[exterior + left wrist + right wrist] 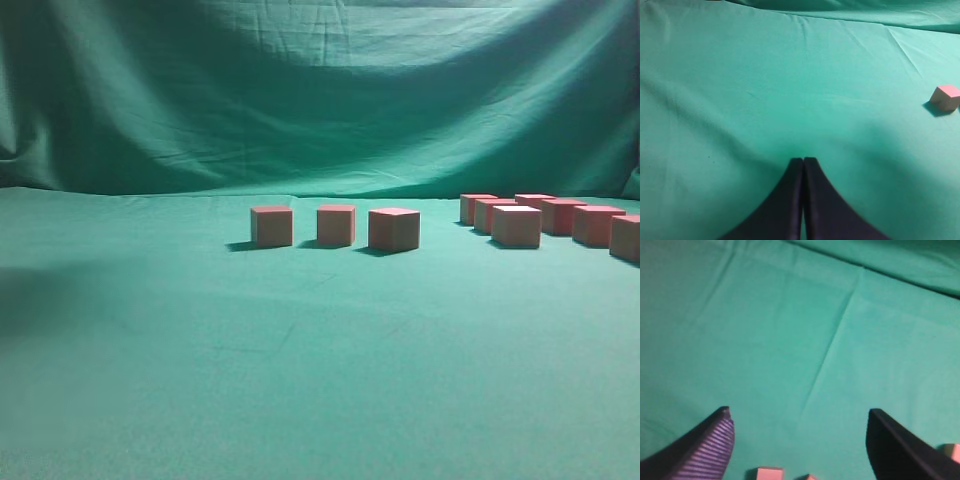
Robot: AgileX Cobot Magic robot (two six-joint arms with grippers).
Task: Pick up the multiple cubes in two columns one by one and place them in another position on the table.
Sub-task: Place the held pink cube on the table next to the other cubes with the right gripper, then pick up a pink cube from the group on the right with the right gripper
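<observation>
3 cubes (336,226) in row center table (300,380), maybe 7 clustered right.

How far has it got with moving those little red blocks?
Three cubes already stand in a row mid-table, apart from the rest. Nothing is in hand: the right tool is open and empty above the cloth, the left tool shut. About seven cubes remain in the cluster at the right.
</observation>
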